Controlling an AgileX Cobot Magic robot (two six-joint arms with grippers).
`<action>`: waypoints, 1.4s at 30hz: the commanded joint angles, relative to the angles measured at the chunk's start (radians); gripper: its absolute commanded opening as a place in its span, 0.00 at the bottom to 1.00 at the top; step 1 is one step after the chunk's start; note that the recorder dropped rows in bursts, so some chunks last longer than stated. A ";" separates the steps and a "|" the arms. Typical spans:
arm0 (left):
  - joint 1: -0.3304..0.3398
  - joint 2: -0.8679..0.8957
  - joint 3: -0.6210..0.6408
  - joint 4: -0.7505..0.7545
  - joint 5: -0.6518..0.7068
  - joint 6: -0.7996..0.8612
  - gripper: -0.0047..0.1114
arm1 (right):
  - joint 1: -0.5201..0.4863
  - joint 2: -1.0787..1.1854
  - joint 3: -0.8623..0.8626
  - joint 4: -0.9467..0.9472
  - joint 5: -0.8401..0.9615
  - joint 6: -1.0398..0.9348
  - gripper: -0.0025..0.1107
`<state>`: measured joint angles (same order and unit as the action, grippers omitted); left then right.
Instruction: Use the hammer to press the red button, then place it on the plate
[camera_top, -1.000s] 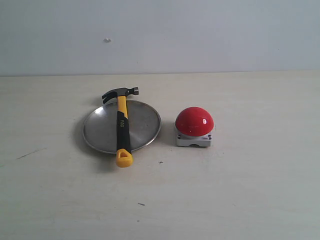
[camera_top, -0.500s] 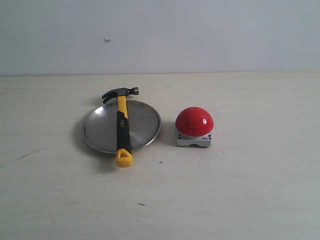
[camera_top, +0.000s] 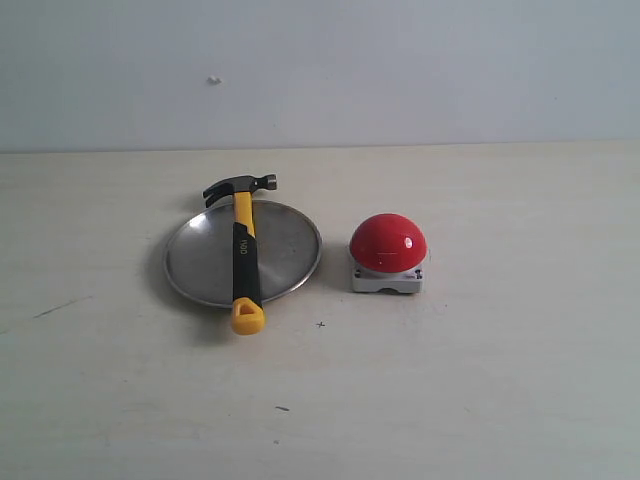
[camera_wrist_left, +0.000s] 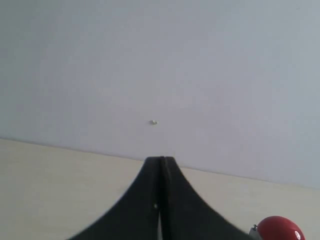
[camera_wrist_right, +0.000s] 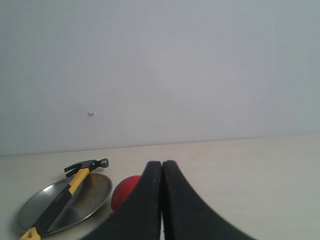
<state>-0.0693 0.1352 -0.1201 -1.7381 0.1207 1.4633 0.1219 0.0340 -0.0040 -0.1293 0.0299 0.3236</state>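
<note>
The hammer (camera_top: 243, 262) lies across the plate (camera_top: 290, 250), well apart from the left tool (camera_wrist_left: 161, 161) and right tool (camera_wrist_right: 162, 164), both pressed together, empty.

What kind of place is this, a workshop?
Probably a robot test bench, not a workshop: a plain pale table against a blank wall, with only a hammer lying across a metal plate and a big red button beside it.

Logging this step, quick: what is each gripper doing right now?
Left gripper: shut, holding nothing.
Right gripper: shut, holding nothing.
</note>
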 joint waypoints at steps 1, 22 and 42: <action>0.001 -0.007 0.003 -0.006 -0.011 0.028 0.04 | -0.006 0.002 0.004 -0.001 -0.001 -0.008 0.02; 0.001 -0.013 0.120 1.720 -0.265 -1.601 0.04 | -0.006 0.002 0.004 -0.001 -0.001 -0.008 0.02; 0.001 -0.013 0.120 1.720 -0.265 -1.599 0.04 | -0.006 0.002 0.004 0.000 -0.010 -0.007 0.02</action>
<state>-0.0693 0.1267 -0.0027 -0.0253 -0.1305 -0.1310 0.1219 0.0340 -0.0040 -0.1293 0.0322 0.3236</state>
